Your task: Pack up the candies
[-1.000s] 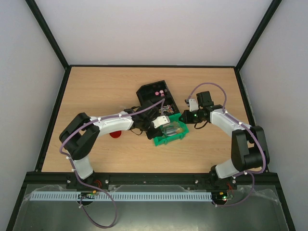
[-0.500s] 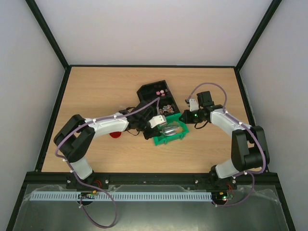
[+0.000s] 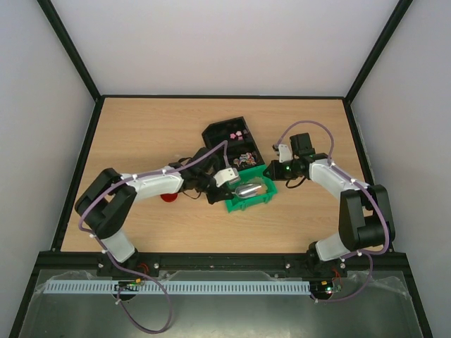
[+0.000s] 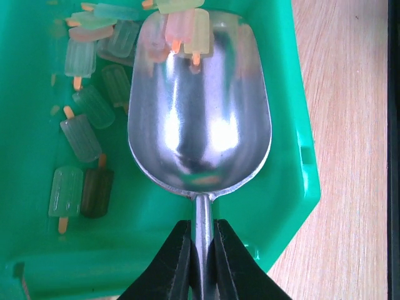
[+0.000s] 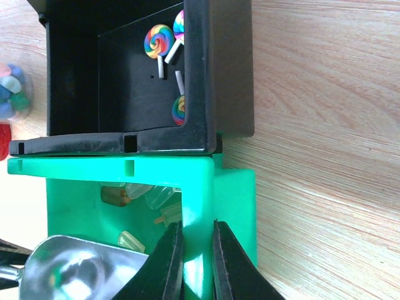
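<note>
Green bin (image 4: 299, 125) w/ scoop inside; both arms engaged.
L gripper (image 4: 201, 244) is clamped narrow on the handle of the silver metal scoop (image 4: 200, 106). Scoop bowl lies in the bin. A few popsicle-shaped candies (image 4: 81, 134) sit at its front lip, the rest loose on the bin floor beside it. R gripper (image 5: 195, 250) is pinched tight on the bin's wall. Black bin (image 5: 231, 75) abuts the green one and holds lollipop candies (image 5: 157, 40). Both bins rest on the wood table (image 4: 356, 156).
</note>
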Robot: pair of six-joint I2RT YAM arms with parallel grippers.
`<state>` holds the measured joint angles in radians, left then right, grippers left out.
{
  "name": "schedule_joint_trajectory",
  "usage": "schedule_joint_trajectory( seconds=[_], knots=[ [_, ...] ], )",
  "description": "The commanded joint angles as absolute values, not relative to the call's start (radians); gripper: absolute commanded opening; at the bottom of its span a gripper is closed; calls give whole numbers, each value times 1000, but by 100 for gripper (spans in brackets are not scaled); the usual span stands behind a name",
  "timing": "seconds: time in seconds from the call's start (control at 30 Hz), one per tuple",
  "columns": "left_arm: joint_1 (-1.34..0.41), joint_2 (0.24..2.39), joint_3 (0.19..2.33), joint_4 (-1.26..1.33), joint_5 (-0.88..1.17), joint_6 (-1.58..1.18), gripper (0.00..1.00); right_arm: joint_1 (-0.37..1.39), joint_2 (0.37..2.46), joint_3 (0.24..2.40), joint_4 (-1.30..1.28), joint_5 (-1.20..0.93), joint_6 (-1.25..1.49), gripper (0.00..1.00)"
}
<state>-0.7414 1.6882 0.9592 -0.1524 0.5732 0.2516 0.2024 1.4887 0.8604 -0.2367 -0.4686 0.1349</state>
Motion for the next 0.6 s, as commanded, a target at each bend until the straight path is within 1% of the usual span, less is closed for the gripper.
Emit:
schedule_joint_trajectory(
  seconds=[0.0,0.07,0.2,0.57],
  knots=[
    [-739,1700,952,-45,691,217,2,192,1469,878,-201,-518,144,1],
    [-734,1698,934,-59,707,247,2,190,1476,886,-213,-521,138,1],
    [-696,1625,833,-30,711,298,2,188,1461,864,-185,-524,140,1],
    [-668,1587,841,21,682,311,2,188,1459,866,-187,-524,131,1]
  ],
)
